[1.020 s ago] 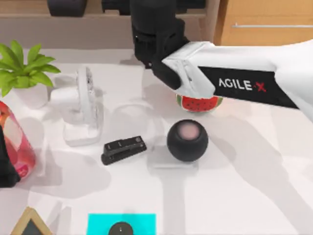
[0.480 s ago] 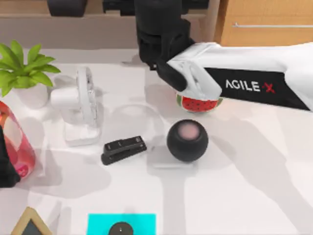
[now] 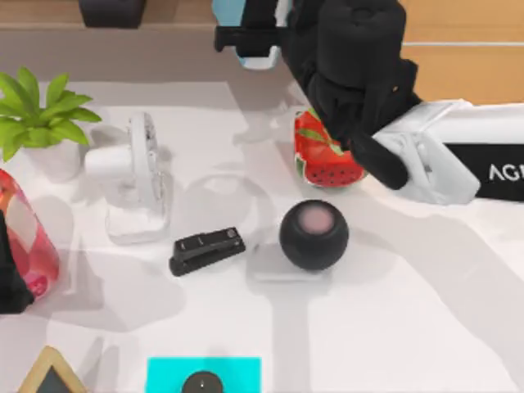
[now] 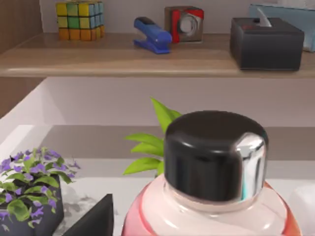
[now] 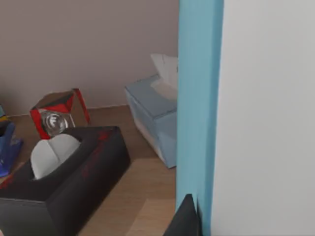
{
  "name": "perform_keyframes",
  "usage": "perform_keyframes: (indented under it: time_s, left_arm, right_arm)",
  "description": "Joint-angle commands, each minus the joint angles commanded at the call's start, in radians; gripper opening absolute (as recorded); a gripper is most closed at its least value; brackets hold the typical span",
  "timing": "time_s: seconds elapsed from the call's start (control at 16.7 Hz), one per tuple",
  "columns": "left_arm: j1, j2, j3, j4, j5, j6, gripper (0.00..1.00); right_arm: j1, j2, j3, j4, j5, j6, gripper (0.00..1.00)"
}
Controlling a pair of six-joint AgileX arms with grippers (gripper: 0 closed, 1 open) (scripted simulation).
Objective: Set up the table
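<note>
**Right gripper (image 3: 250, 39) pulled back from shelf, baring more of watermelon-patterned piece (image 3: 321, 157)**

Half a second earlier the AgileX right arm had lain across the red, seed-dotted piece with its green rim. It had since swung toward the top view's right, its black wrist still hiding that piece's far edge. The gripper stood at the back of the table (image 3: 426, 327), clamped on a flat blue-and-white object (image 3: 260, 56) whose top was cut off. From the right wrist this object (image 5: 246, 118) showed a pale blue edge and a plain white face, with one dark fingertip (image 5: 184, 219) against it; what it was could not be made out. Behind it sat a matte black tissue box (image 5: 59, 182) and a light blue tissue box (image 5: 152, 118) on the wooden shelf (image 5: 147, 196).

The smooth white tabletop spread below the shelf, carrying a round black speaker (image 3: 313, 235), a black stapler (image 3: 207, 250), a white fan (image 3: 139, 176) and a leafy potted plant (image 3: 41, 119).

The left gripper (image 3: 10, 282) sat at the left edge, mostly out of frame beside a glossy red bottle (image 3: 24, 233); whether it held anything could not be told. Its wrist view showed the bottle's shiny black cap (image 4: 214, 155) close up.
</note>
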Motion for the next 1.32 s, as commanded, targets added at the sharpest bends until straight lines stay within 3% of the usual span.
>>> perform_keyframes:
  time_s: [0.36, 0.66, 0.96, 1.32]
  left_arm:
    - [0.0, 0.0, 0.0, 0.0, 0.0, 0.0, 1.0]
    - [0.0, 0.0, 0.0, 0.0, 0.0, 0.0, 1.0]
    - [0.0, 0.0, 0.0, 0.0, 0.0, 0.0, 1.0]
    - [0.0, 0.0, 0.0, 0.0, 0.0, 0.0, 1.0]
  right_arm:
    - [-0.109, -0.287, -0.408, 0.064, -0.347, 0.272, 0.0]
    - [-0.313, -0.435, -0.651, 0.09, -0.595, 0.528, 0.0]
    - [-0.643, -0.411, -0.705, 0.079, -0.741, 0.788, 0.0]
    - [-1.02, -0.246, -0.558, 0.052, -0.813, 1.043, 0.0]
